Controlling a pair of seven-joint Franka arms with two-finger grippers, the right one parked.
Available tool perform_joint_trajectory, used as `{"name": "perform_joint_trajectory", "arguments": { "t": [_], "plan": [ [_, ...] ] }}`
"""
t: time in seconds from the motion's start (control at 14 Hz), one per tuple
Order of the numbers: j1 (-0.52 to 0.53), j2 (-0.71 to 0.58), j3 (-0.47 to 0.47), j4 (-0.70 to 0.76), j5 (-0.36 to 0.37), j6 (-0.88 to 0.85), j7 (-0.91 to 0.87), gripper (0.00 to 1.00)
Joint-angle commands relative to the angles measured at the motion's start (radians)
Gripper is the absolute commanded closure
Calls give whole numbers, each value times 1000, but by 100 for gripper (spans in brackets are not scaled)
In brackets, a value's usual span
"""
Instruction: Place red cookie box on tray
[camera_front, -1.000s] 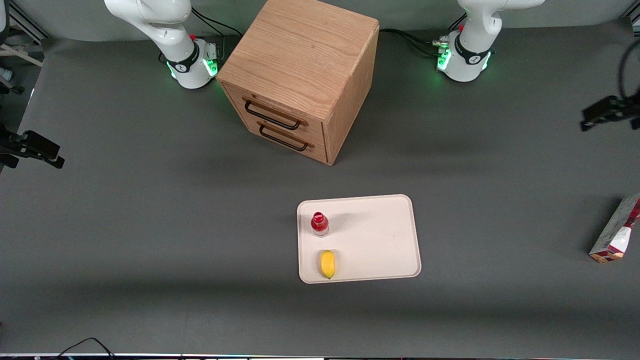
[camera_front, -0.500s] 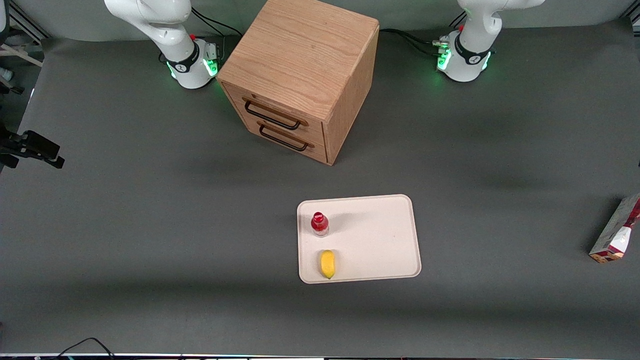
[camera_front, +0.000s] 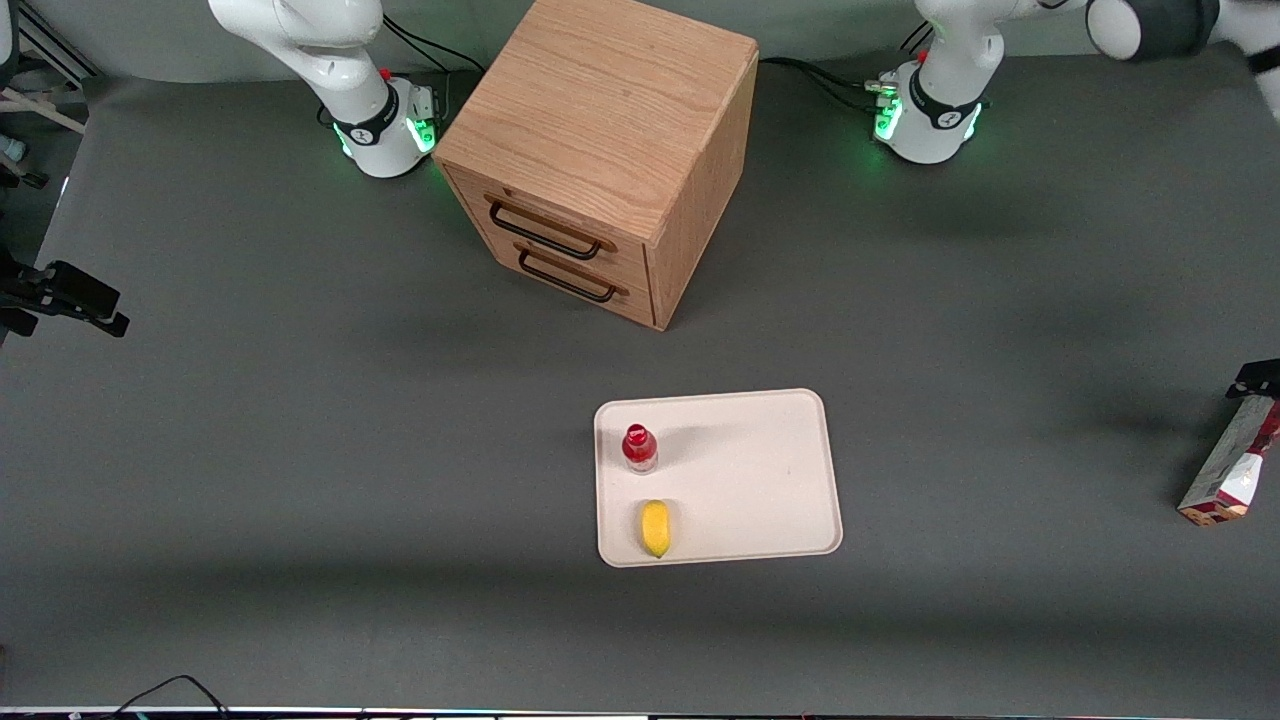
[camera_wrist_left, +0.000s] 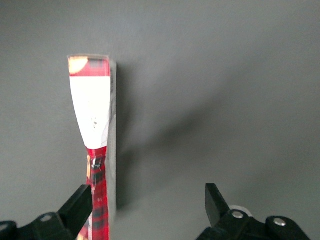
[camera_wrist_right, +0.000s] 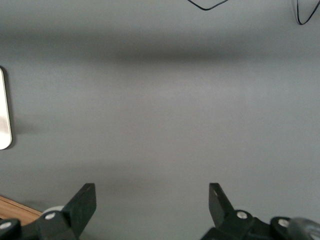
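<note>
Gripper hung above the red cookie box, fingers spread wide, one fingertip beside the carton. Box stood on edge at the working arm's table end, at tray's three o'clock, well apart.

The tray lay mid-table, nearer the front camera than the drawer cabinet. The red cookie box lay well apart toward the working arm's end, the gripper spread wide above it.
</note>
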Motion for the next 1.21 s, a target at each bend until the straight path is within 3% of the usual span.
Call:
{"name": "perform_joint_trajectory", "arguments": {
  "t": [0.0,0.21,0.57,0.64,0.71,0.79,1.14],
  "plan": [
    [5,67,20,40,-36,54,87,0],
    [19,102,19,45,-41,130,107,0],
    [27,176,17,43,-113,241,170,0],
    [27,182,16,43,-114,243,170,28],
    [27,183,14,43,-116,246,167,66],
    [27,183,16,43,-127,244,163,98],
    [25,180,14,75,-151,197,152,100]
  ]
}}
